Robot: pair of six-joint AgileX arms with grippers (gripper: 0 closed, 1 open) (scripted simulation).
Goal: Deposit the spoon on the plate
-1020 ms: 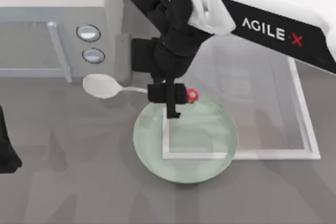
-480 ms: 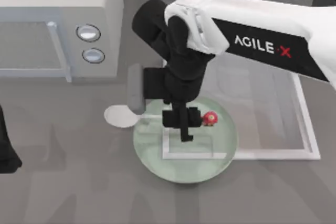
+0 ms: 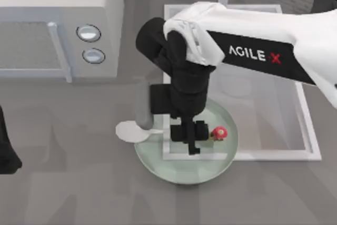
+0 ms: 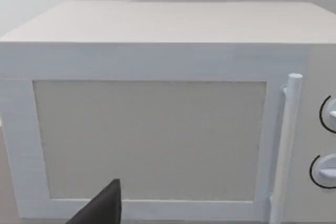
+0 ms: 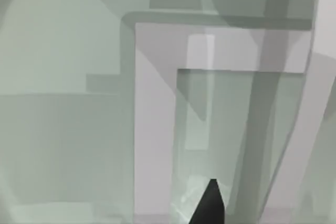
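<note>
Clamped on the spoon's point(image 3: 131, 130) handle, right gripper point(image 3: 190, 139) above the plate point(image 3: 181, 169), spoon lying crosswise with its bowl off the plate's left rim, handle running inward; left arm parked well away from the plate.

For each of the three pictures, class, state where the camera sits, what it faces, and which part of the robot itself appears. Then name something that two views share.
Top view: above the table, looking down on the large pale green glassy plate, small white spoon, right gripper and its white arm.
Left wrist view: on the left arm, facing the white microwave; a dark fingertip shows.
Right wrist view: on the right arm, looking down through the plate; a dark fingertip shows.
Shared: top and left wrist views both show the microwave.
</note>
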